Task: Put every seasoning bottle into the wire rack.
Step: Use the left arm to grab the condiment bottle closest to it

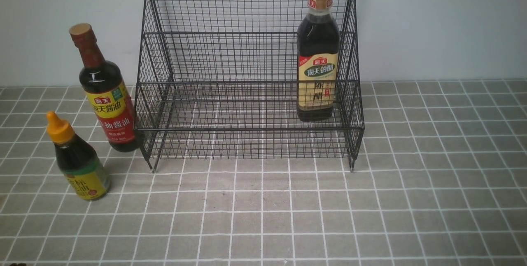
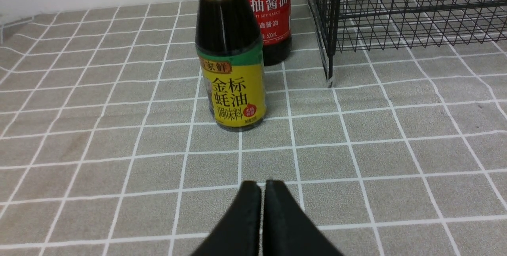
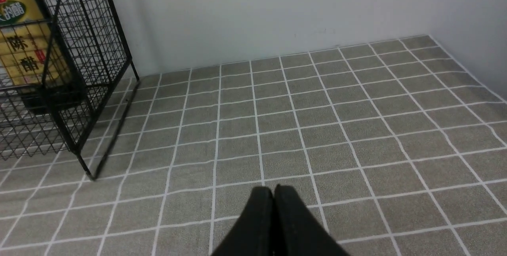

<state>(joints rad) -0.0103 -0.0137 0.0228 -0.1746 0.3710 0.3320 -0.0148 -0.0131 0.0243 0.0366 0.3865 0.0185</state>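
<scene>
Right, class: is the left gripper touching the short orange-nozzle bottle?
Apart. The left wrist view shows bare tiles between the closed left gripper and the short orange-nozzle bottle, which stands upright beyond it.

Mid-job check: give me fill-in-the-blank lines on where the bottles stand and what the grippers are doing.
1. The tan-capped bottle stands upright in the wire rack, at its ____ end.
2. Outside the rack, ____ bottles stand on the table.
3. The short bottle ahead of the left gripper has an ____ nozzle.
4. The left gripper and right gripper are both ____, holding nothing.
Missing words: right; two; orange; shut.
</scene>
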